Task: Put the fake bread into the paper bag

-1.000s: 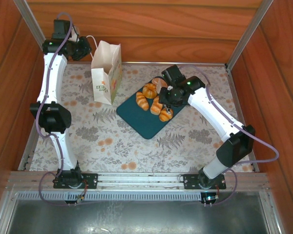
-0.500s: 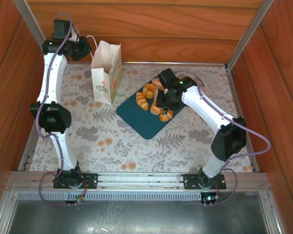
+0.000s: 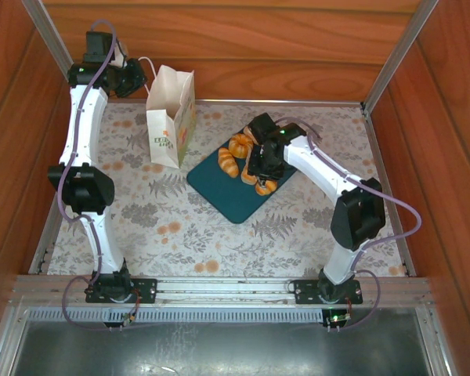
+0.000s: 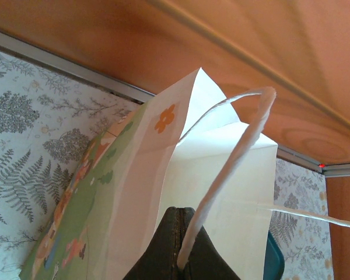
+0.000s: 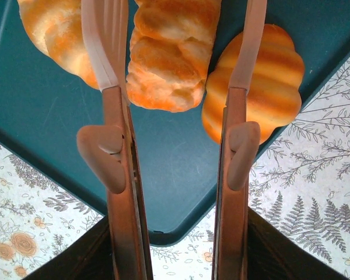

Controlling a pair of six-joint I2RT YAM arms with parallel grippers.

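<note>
The white paper bag [image 3: 171, 117] stands upright at the back left, its mouth open. My left gripper [image 3: 131, 78] is to the left of it, shut on one white cord handle [image 4: 236, 151] of the bag [image 4: 221, 175]. Several glossy golden fake breads [image 3: 239, 146] lie on the dark teal tray [image 3: 227, 196]. My right gripper [image 3: 263, 161] hovers over them, holding the tongs [image 5: 119, 192]. The tongs' two arms stand apart on either side of a braided roll [image 5: 172, 55], with a ridged roll [image 5: 271, 81] to the right and another bread [image 5: 55, 32] to the left.
The floral tablecloth [image 3: 180, 227] covers the table. Wooden walls [image 3: 243, 47] close in the back and both sides. The tray's near corner [image 5: 175, 233] reaches over the cloth. Both arm bases stand at the near rail [image 3: 219, 290].
My right arm has come down over the tray, bringing the tongs closer to the breads. The left arm and the bag have not moved.
</note>
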